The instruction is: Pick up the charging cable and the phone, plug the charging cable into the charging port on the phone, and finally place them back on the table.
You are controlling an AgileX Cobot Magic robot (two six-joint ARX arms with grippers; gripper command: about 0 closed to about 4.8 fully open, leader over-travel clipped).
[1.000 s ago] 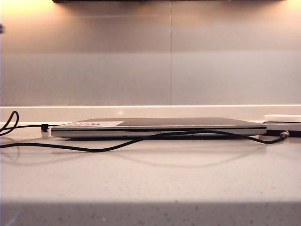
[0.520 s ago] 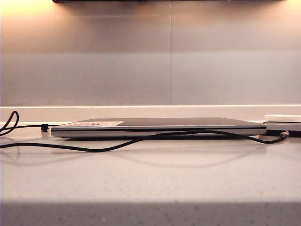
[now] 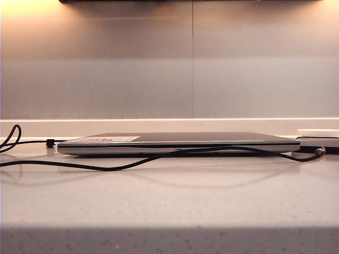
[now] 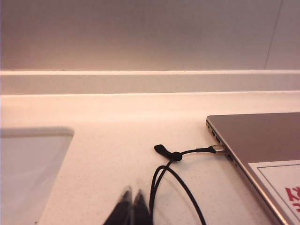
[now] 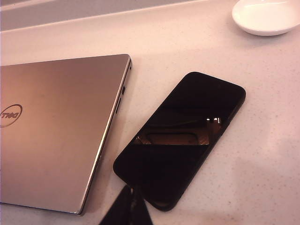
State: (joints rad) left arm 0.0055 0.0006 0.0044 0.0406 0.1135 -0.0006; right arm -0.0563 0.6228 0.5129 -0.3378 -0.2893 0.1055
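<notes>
While the charging cable (image 3: 132, 165) lies slack across the pale surface (image 3: 169, 201) in front of the closed laptop (image 3: 175, 143), nothing is held by either arm. In the left wrist view, the left gripper (image 4: 130, 206) is seen with jaws clenched and empty, just beside a loop of the cable, whose silvery plug sits at the laptop's side edge. In the right wrist view, the right gripper (image 5: 129, 206) is likewise clenched on nothing, at the near end of the phone (image 5: 180, 138), which lies flat beside the laptop, with a white dish (image 5: 267, 16) well apart.
</notes>
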